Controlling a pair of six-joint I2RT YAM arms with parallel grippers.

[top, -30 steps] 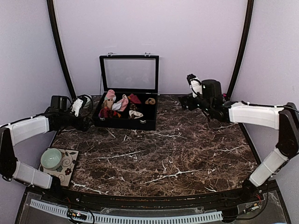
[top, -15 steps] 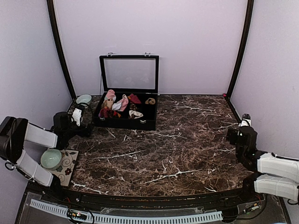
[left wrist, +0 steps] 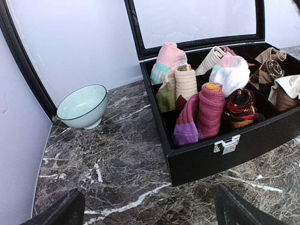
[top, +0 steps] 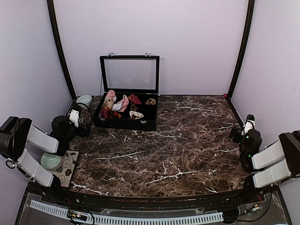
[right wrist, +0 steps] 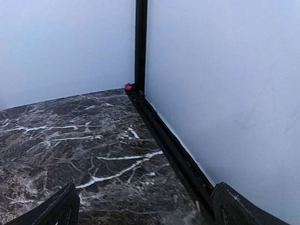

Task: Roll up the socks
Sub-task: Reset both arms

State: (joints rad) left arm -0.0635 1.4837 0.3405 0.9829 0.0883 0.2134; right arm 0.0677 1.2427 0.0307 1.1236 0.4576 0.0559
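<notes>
The socks lie rolled in the compartments of a black box [top: 124, 123] whose glass lid stands open. A tan-brown pair [left wrist: 273, 55] fills a back right compartment; the same pair [top: 150, 101] shows from above. A cream pair with dark brown patches [left wrist: 285, 90] lies at the right, and it [top: 136, 114] is also visible from above. My left gripper [top: 80, 123] hangs low just left of the box, open and empty, its fingertips [left wrist: 61, 211] wide apart. At the table's right edge my right gripper [top: 247, 125] is open and empty, facing the back right corner.
Pink-and-white bundles [left wrist: 171, 58] and maroon rolls [left wrist: 208, 110] share the box. A teal bowl [left wrist: 83, 105] sits left of it near the wall. A green bowl on a patterned mat [top: 50, 159] lies front left. A black rail [right wrist: 171, 145] runs along the right wall.
The right arm has pulled back and folded. The right gripper swung from the back middle to the table's right edge. The left gripper dropped lower beside the box. Both stayed open.
</notes>
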